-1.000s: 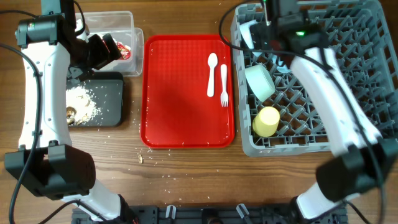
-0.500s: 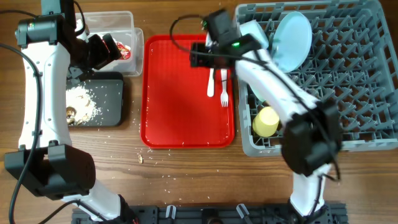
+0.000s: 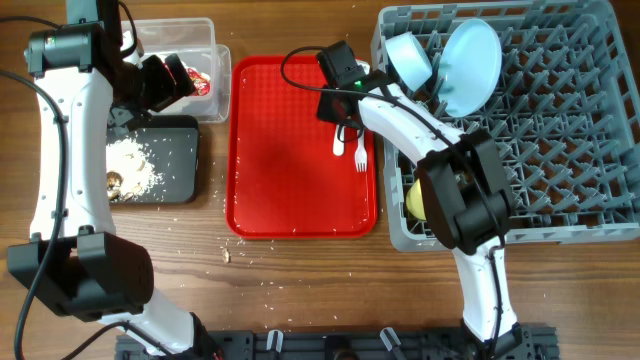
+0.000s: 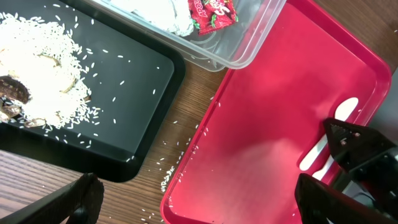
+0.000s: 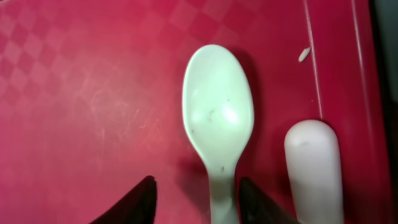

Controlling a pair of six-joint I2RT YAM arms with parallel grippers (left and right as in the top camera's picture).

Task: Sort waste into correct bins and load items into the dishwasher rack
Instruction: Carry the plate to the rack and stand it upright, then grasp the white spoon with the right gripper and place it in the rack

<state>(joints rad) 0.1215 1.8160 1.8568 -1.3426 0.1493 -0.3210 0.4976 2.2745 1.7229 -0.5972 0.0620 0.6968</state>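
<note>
A white spoon (image 5: pixel 217 112) lies on the red tray (image 3: pixel 290 150) beside the white fork (image 3: pixel 360 152). My right gripper (image 5: pixel 198 190) is low over the spoon. Its jaws straddle the spoon's neck, partly closed, with a gap still showing on the left side. The left gripper (image 4: pixel 202 205) hangs wide open and holds nothing, above the gap between the black tray (image 4: pixel 137 81) and the red tray. Beige food scraps (image 3: pixel 130 165) lie in the black tray. The red-and-white wrapper (image 4: pixel 211 12) is in the clear tub (image 3: pixel 175 35). The plate (image 3: pixel 470 65) and blue bowl (image 3: pixel 408 58) stand in the rack (image 3: pixel 560 150).
A yellow cup (image 3: pixel 412 198) shows partly under the right arm at the rack's front left. Rice grains are scattered on the wood (image 4: pixel 174 174) between the black tray and the red tray. The right arm spans from the rack's left edge onto the red tray.
The right arm swung from the rack's back left corner over to the red tray and dropped onto the spoon, its jaws narrowing. The left arm has not moved.
</note>
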